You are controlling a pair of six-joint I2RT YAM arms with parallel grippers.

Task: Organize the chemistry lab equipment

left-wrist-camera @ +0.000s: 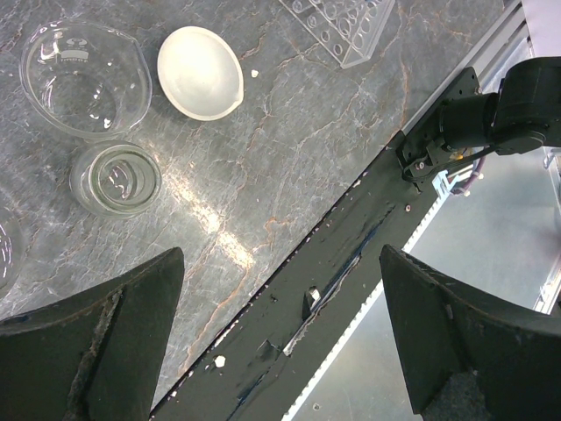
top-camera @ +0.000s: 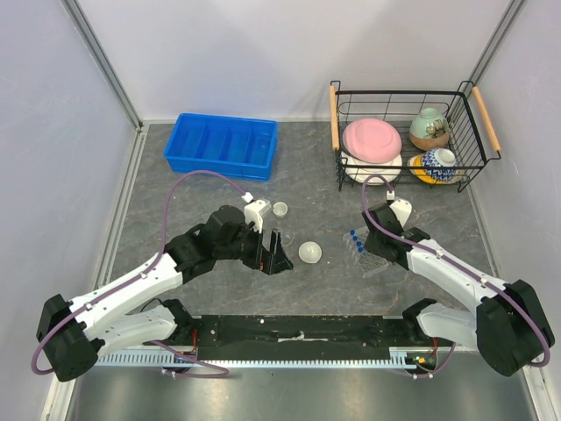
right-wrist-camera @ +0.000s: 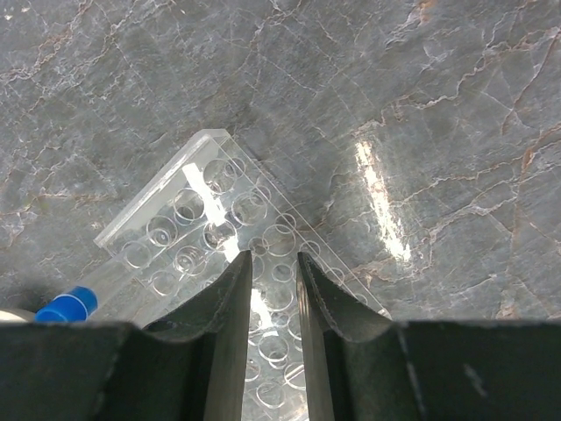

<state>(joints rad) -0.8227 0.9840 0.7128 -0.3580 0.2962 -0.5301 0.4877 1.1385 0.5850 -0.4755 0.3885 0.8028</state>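
Note:
A white round dish (top-camera: 309, 253) (left-wrist-camera: 200, 72) lies mouth-up just right of my left gripper (top-camera: 274, 254) (left-wrist-camera: 280, 263), which is wide open and holds nothing. In the left wrist view a wide clear beaker (left-wrist-camera: 85, 79) and a smaller clear glass vessel (left-wrist-camera: 116, 178) stand beside the dish. A small white cup (top-camera: 280, 209) stands behind the left wrist. The clear plastic rack (top-camera: 377, 263) (right-wrist-camera: 202, 210) lies under my right gripper (top-camera: 383, 250) (right-wrist-camera: 273, 259). Its jaws stand a narrow gap apart over the rack's holes, with nothing seen between them. Blue-capped tubes (top-camera: 355, 239) (right-wrist-camera: 66, 305) stand at the rack's left end.
A blue compartment bin (top-camera: 223, 145) sits at the back left. A black wire basket (top-camera: 399, 88) at the back right holds a pink plate (top-camera: 372, 139) and patterned bowls (top-camera: 429, 127). The black base rail (top-camera: 298, 329) (left-wrist-camera: 333, 263) runs along the near edge.

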